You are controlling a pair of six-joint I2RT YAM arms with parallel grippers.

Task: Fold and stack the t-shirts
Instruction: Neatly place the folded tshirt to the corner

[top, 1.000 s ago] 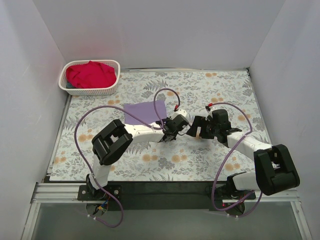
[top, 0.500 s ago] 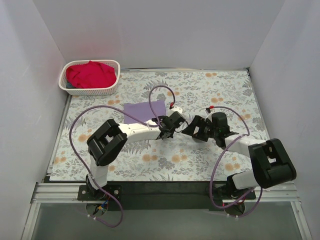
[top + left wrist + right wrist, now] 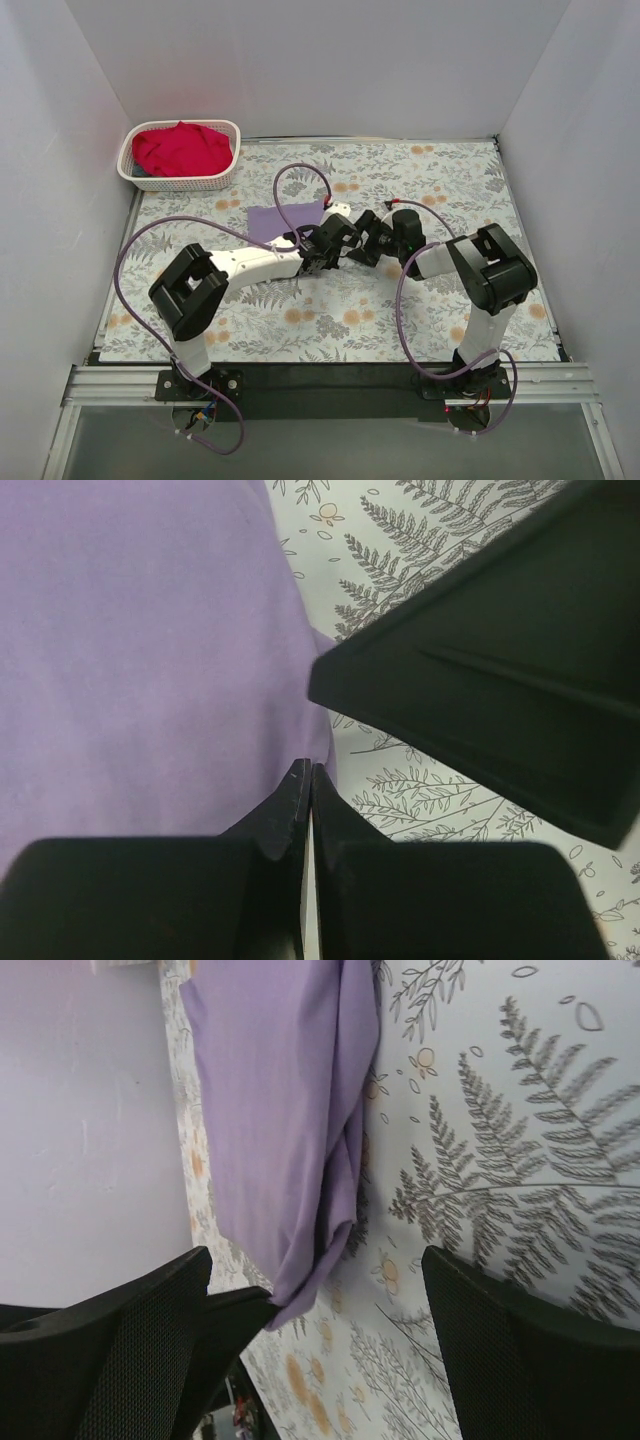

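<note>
Pinching the lavender t-shirt (image 3: 140,660) at its near right corner, with the left gripper (image 3: 305,772) pressed fully together on a thin fold of cloth at the very tip. Held that corner up in a small bunched peak, clearest from the right wrist view, most likely to raise it for a fold across the rest of the garment. Faced just beside it by the right gripper (image 3: 315,1260), its fingers (image 3: 130,1360) spread wide and holding nothing, aimed at the same bunched edge as if to take a second hold and share the load evenly. Met close to the middle of the floral worktop (image 3: 440,190), a little nearer the far edge than the near one. Lay otherwise flat beyond the pinch, a small neat rectangle rather than a spread shirt, left of centre on the worktop, so seemingly part-folded already. Sat well apart from the red t-shirt (image 3: 182,148), heaped loose in the white lattice basket (image 3: 175,183) at the far left corner, out of the way of the folding space. Judged early in the task: lavender partly folded, red not yet taken out, no stack begun. Called for care at the pinch, given so slight a hold on thin cloth, apt to slip free once lifted.
</note>
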